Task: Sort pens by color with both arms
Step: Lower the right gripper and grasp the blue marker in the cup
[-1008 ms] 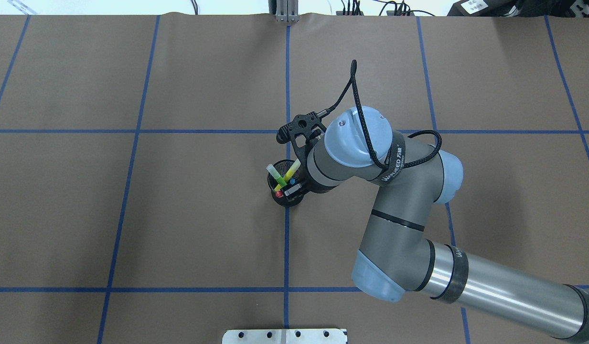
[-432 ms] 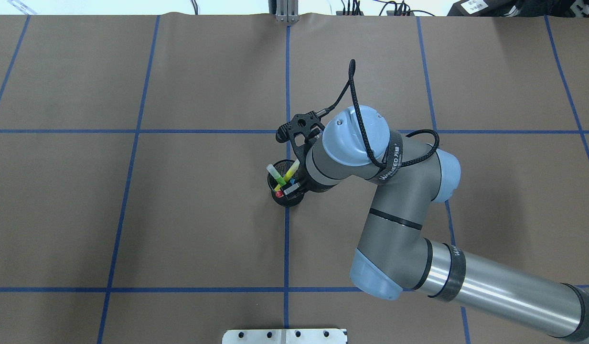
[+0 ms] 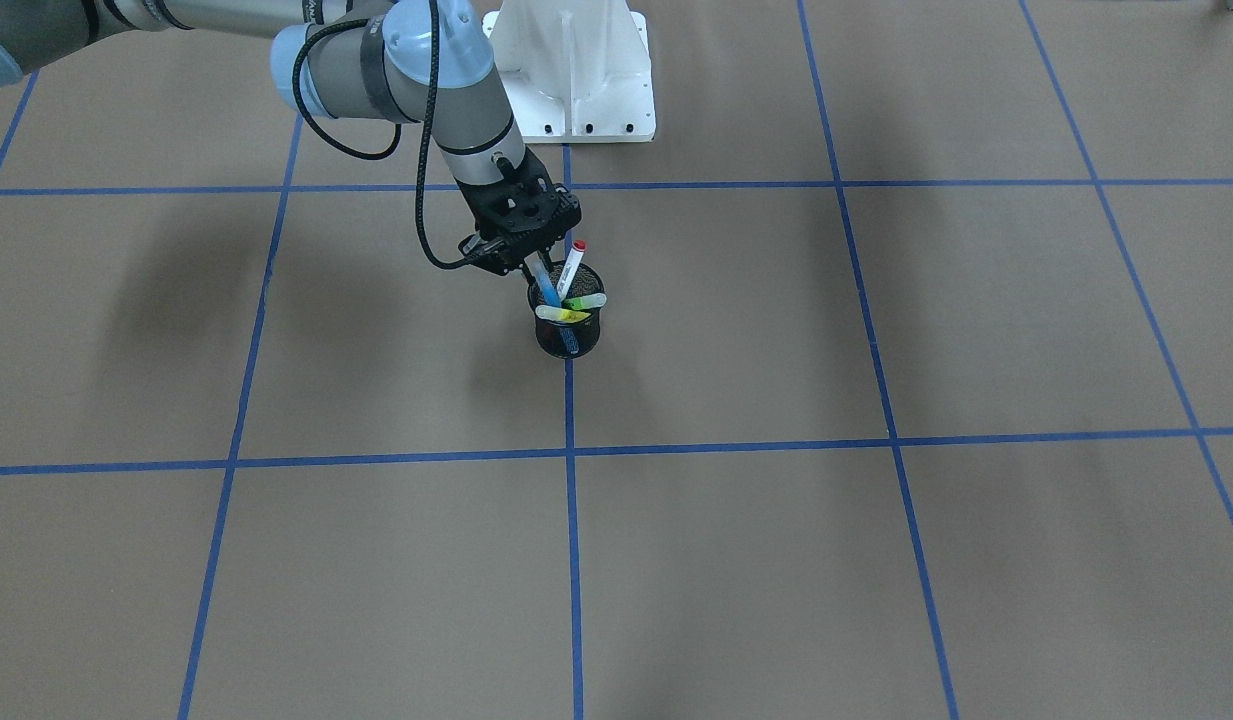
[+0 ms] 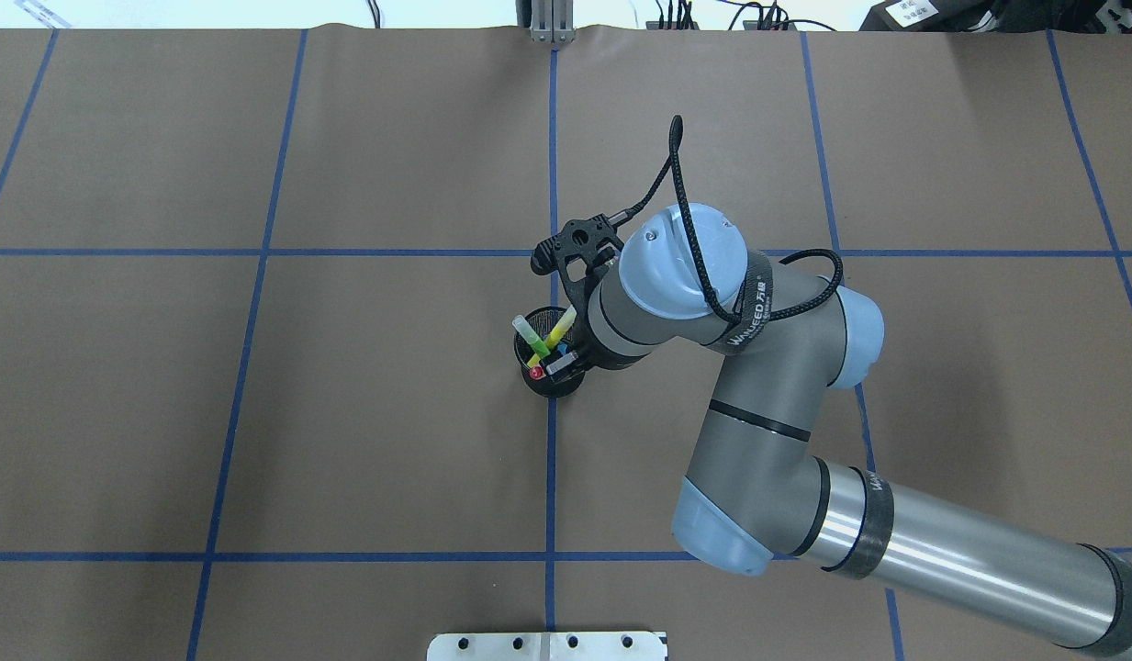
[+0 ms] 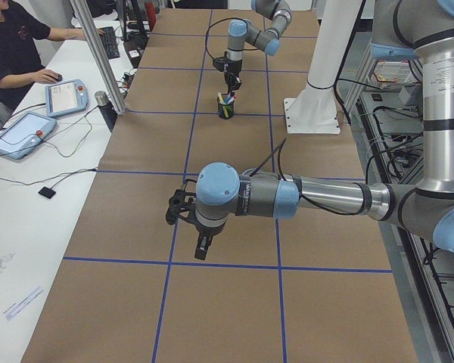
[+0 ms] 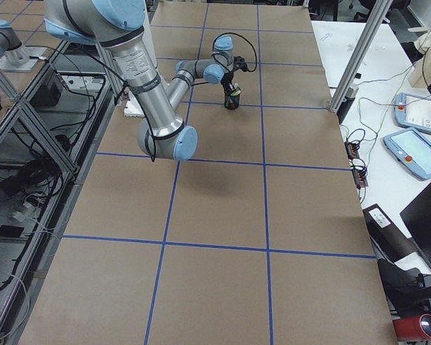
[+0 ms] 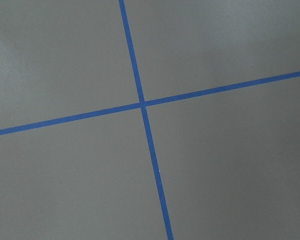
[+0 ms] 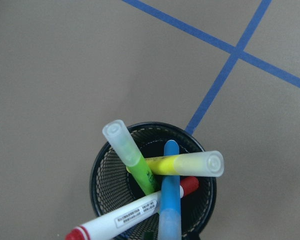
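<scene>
A black mesh cup (image 3: 568, 338) stands on a blue tape line and holds all the pens. The blue pen (image 3: 546, 285) leans toward my right gripper (image 3: 528, 268), whose open fingers reach down on either side of its upper end. The white pen with the red cap (image 3: 573, 262) sticks up beside it. The lime green pen (image 3: 586, 300) and the yellow pen (image 3: 561, 314) cross over the rim. In the right wrist view the blue pen (image 8: 170, 200) runs straight down to the bottom edge. My left gripper (image 5: 202, 246) hangs over bare table far from the cup; I cannot tell its state.
The white pedestal (image 3: 576, 70) stands at the robot's side of the table, behind the cup. Brown paper with a blue tape grid covers the table (image 4: 253, 413). A person (image 5: 15, 45) sits at a side bench with tablets (image 5: 19, 134).
My right arm has shifted slightly toward the cup, elbow and wrist moving a little left. The pens and the cup have not moved.
</scene>
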Tool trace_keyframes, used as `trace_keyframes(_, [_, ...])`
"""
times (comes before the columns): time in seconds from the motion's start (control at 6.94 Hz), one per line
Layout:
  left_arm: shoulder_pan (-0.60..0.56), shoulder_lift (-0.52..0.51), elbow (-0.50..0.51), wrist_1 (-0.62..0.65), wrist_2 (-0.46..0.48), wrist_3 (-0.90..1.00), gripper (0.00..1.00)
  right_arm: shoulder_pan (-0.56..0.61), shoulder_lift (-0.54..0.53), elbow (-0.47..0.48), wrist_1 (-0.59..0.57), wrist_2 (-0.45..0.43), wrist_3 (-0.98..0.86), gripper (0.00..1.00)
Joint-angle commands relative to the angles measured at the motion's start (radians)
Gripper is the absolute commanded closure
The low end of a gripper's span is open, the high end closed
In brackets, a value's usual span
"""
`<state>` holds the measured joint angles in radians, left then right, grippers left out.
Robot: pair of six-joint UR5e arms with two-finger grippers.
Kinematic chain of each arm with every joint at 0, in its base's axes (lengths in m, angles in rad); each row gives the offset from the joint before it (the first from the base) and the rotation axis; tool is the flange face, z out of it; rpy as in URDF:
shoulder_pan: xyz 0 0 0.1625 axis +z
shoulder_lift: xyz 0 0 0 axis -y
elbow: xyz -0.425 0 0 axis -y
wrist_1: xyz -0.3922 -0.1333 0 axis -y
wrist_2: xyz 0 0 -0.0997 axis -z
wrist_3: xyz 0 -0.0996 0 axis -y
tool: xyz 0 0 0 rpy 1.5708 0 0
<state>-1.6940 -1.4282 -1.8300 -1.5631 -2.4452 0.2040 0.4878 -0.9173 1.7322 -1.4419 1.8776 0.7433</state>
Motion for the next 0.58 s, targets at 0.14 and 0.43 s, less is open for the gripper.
trace_keyframes(0.14, [-0.001,0.000,0.000,0.000,0.000,0.000,0.01,0.000,0.006,0.000,0.002,0.000,0.031,0.83])
trace_keyframes(0.43, [0.000,0.000,0.001,0.000,0.000,0.002,0.01,0.008,0.011,0.000,0.002,0.000,0.033,0.83])
